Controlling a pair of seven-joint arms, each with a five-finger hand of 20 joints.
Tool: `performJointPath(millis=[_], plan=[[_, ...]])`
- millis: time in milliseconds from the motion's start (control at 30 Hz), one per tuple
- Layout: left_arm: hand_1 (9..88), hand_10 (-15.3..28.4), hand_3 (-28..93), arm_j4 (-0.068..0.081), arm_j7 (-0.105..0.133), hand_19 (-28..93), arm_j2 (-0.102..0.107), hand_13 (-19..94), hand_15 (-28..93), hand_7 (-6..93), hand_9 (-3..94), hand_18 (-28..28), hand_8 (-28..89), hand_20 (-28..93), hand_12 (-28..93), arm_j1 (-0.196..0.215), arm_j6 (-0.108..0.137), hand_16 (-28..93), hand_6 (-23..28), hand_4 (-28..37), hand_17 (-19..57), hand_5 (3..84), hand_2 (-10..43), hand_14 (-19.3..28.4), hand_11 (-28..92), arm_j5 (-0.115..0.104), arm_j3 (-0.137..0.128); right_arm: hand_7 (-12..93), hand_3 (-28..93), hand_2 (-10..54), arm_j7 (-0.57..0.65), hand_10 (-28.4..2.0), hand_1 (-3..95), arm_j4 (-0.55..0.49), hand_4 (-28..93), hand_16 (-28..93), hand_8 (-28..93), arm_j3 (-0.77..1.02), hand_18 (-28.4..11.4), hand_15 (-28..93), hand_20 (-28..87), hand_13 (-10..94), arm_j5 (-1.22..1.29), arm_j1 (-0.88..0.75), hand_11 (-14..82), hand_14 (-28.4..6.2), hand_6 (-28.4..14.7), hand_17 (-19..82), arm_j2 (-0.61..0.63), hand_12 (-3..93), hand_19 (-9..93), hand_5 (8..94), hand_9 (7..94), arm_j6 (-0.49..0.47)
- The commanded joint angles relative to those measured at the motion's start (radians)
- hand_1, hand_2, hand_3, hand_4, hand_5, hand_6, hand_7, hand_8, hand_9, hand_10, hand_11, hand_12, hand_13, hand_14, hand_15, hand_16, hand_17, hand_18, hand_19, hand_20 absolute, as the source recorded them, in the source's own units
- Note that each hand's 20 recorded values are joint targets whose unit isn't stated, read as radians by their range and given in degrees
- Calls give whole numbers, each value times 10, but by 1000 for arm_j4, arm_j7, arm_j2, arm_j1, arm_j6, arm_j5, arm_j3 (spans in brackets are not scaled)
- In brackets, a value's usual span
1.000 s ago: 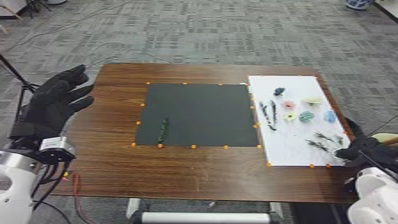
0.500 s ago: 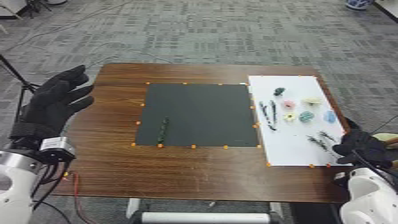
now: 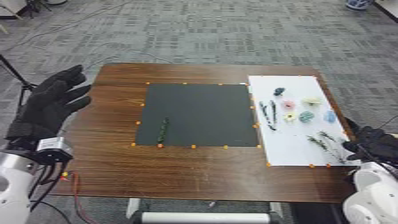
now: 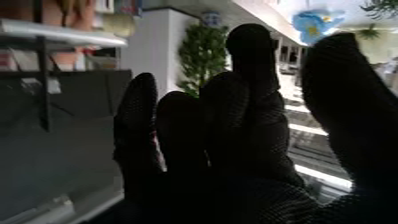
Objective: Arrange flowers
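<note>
Flowers (image 3: 306, 117), assorted: loose on the white sheet (image 3: 291, 155), robot's right. Sprigs (image 3: 317, 142): same sheet, near the right hand (image 3: 376, 144). Right hand: fingers extended, thumb close to them, nothing held. Left hand (image 3: 46, 106): raised, fingers loosely extended. Green stem (image 3: 163, 131): on the dark mat (image 3: 202, 107). Step, by my judgement: fetching a sprig. Method: I straddle one stem low, pinch lightly clear of the leaves, lift straight up.

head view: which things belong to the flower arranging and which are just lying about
Likely for the job:
dark mat
green stem on it
white sheet
flowers and sprigs on that

Probably just about:
red cable
blue-and-white pot on the floor
</note>
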Motion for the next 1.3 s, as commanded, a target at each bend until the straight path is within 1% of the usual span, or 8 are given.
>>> performJointPath(millis=[33,100,633,700,800,1000,1100,1300], plan=[[267,93,680,-6,-6,386,-7,82,440,241,165,187,-114,103,194,6,10,-57,14,-270,-103,217,-43,126,224,1,-5,532,861,-94,-61,-145,238,-31,-232,515,10,33,-220,831,513,492,60,-26,645,-174,-25,163,-20,573,703,603,572,-21],[265,93,680,-4,-8,387,-7,82,441,240,164,187,-114,103,193,2,7,-56,14,-271,-103,218,-45,126,224,1,-3,550,858,-78,-74,-148,204,-35,-221,515,-141,42,-221,831,515,483,77,-33,645,-179,-29,158,-25,577,698,600,561,-19],[264,93,680,0,-10,386,-6,83,440,241,165,187,-114,102,194,1,5,-56,14,-273,-103,218,-45,126,223,0,1,541,864,-92,-56,-148,227,23,-228,497,-155,-13,-223,836,508,472,68,-10,654,-179,-32,154,-22,566,688,591,548,-51],[264,94,680,0,-9,386,-6,83,440,240,165,187,-114,102,194,3,3,-56,14,-273,-103,218,-46,127,223,-1,0,538,854,-94,-71,-135,310,37,-251,499,64,-39,-219,830,504,502,43,-6,630,-166,-16,165,-13,607,690,602,585,22],[265,94,680,0,-7,386,-4,82,441,239,165,187,-114,102,194,8,1,-56,14,-273,-103,218,-45,127,223,-2,-3,550,855,-95,-90,-106,415,35,-245,501,153,-52,-210,821,498,568,30,-6,554,-140,12,192,-3,711,697,660,667,63],[265,94,680,4,-11,386,6,83,440,239,165,187,-114,103,194,-6,-3,-56,14,-273,-103,218,-46,126,223,-2,-3,574,891,-93,-144,-107,371,3,-169,533,218,-36,-207,826,500,585,32,-11,570,-142,9,202,17,756,703,663,690,148],[265,93,681,2,-10,386,12,83,440,239,165,187,-113,103,194,-5,-2,-56,14,-274,-103,218,-46,127,223,-1,-14,621,913,-33,-164,-112,320,-32,-154,552,250,-46,-204,846,502,587,40,11,638,-150,3,208,31,720,715,657,689,192],[264,93,681,-8,-9,387,17,82,440,239,164,187,-113,103,194,8,7,-56,13,-273,-103,218,-45,127,224,2,-38,618,923,-23,-240,-119,294,-76,-106,548,276,-218,-206,866,508,599,100,238,663,-154,1,227,33,704,739,684,715,234]])
